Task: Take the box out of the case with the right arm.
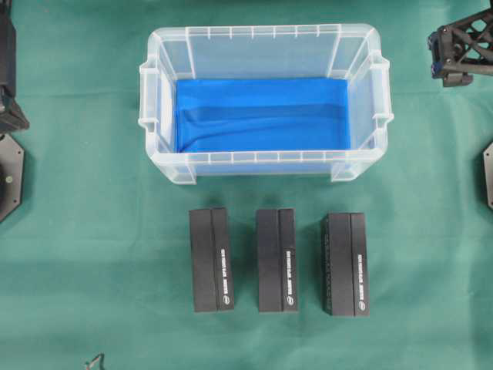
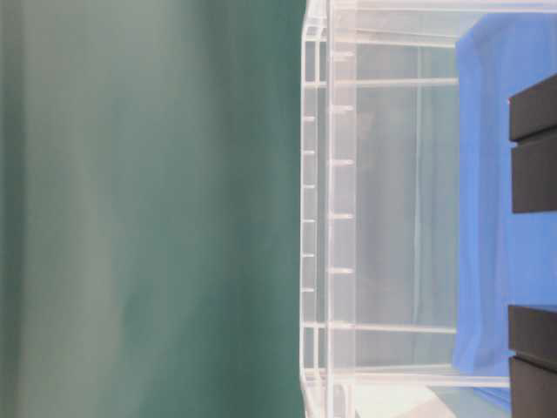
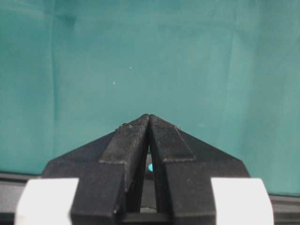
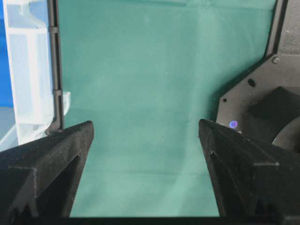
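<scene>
Three black boxes (image 1: 211,259) lie in a row on the green worktop (image 1: 92,254) just before the case (image 1: 266,104), right gripper (image 4: 146,140) wide open, left gripper (image 3: 149,123) closed.

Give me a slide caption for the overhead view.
Empty blue-lined case on green cloth, three black boxes lined up in front, right gripper open beside it.

left gripper (image 3: 149,123) closed (tips meeting), right gripper (image 4: 146,136) agape

White print along three black boxes (image 1: 277,260), too small to read.
</scene>
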Controlling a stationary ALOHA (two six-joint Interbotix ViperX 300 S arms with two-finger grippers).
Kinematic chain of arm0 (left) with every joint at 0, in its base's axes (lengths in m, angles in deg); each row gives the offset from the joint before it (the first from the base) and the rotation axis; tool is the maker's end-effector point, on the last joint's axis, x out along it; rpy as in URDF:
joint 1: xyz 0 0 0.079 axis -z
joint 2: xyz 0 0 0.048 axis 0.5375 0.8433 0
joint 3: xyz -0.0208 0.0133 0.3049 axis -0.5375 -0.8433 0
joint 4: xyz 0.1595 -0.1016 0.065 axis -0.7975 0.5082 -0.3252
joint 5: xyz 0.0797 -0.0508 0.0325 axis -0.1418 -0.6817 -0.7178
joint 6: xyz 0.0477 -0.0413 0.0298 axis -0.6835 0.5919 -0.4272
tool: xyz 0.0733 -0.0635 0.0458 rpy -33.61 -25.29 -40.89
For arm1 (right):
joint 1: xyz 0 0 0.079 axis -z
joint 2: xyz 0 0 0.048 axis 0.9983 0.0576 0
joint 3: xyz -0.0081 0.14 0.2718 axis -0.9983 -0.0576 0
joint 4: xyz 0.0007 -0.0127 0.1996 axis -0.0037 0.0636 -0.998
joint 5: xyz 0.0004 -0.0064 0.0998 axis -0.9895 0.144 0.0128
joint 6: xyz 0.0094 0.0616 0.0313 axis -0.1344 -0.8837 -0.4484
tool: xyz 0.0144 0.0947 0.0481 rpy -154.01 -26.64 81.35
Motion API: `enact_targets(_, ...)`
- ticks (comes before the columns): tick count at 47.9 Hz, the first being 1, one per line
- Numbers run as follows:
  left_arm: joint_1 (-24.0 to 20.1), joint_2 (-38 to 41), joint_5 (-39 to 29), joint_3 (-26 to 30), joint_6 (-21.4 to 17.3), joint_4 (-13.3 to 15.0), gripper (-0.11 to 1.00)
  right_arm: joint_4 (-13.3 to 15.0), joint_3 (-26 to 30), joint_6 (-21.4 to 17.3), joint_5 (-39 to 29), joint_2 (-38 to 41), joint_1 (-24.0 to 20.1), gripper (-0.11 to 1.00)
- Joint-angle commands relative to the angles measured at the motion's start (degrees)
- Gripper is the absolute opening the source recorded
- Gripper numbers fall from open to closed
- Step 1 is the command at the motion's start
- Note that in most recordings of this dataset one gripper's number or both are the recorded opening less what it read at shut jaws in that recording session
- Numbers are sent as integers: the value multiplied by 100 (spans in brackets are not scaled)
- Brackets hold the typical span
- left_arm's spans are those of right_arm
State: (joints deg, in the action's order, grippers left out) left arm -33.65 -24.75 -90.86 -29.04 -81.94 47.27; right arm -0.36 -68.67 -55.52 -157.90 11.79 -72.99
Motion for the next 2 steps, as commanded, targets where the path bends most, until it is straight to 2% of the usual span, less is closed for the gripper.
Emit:
enact_targets(1, -18, 0, 18, 105, 9, -26, 0, 9, 44, 9, 26, -26, 26, 88)
enact_targets(2, -18, 0, 18, 105, 9, -26, 0, 18, 44, 9, 26, -26, 26, 88)
